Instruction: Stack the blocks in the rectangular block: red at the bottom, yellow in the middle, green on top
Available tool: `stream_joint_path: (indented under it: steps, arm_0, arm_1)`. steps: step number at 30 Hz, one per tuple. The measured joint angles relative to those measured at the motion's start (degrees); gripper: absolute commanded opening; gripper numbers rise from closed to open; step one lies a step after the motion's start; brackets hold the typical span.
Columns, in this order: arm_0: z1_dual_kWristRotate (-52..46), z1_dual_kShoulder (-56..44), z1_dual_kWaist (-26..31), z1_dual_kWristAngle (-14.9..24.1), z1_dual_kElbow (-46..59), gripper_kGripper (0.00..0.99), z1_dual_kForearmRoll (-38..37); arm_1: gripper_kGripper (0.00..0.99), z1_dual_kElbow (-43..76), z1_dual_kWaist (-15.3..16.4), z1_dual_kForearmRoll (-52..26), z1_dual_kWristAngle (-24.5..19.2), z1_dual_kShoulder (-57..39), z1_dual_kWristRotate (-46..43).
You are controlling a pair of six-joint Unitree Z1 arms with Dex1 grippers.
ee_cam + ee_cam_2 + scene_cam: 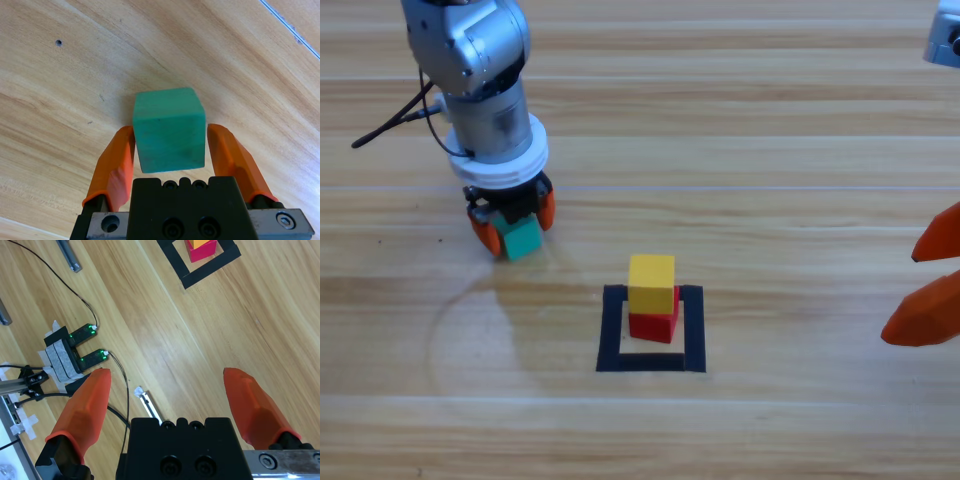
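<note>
Jaws of the left gripper [512, 222] stand around the green cube [523, 238] (right gripper [930, 280] waits wide open).

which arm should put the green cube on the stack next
Left. The left gripper is partly open around the green cube, a short way up-left of the yellow cube that sits on the red cube inside the tape square. The right gripper waits open and empty at the right edge.

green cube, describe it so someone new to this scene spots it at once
Follow the left arm down from the top edge to its hand. The green cube sits between its orange jaws, left of the black tape square. It is the only cube outside that square, unstacked.
</note>
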Motion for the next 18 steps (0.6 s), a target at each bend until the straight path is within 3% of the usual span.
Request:
stream_joint_path:
  steps: [5,12,18]
  arm_0:
    - [0.00,0.82,0.00,0.00,0.00,0.588,-0.05]
    - [0.01,0.86,0.02,0.11,0.02,0.311,-0.06]
    - [2.03,0.85,0.02,0.52,-0.42,0.278,1.27]
  arm_1:
    - [0.989,0.00,0.00,0.00,0.00,0.00,0.00]
    - [0.989,0.03,0.00,0.00,0.00,0.00,-0.01]
    - [0.989,0.05,0.00,0.00,0.00,0.00,-0.21]
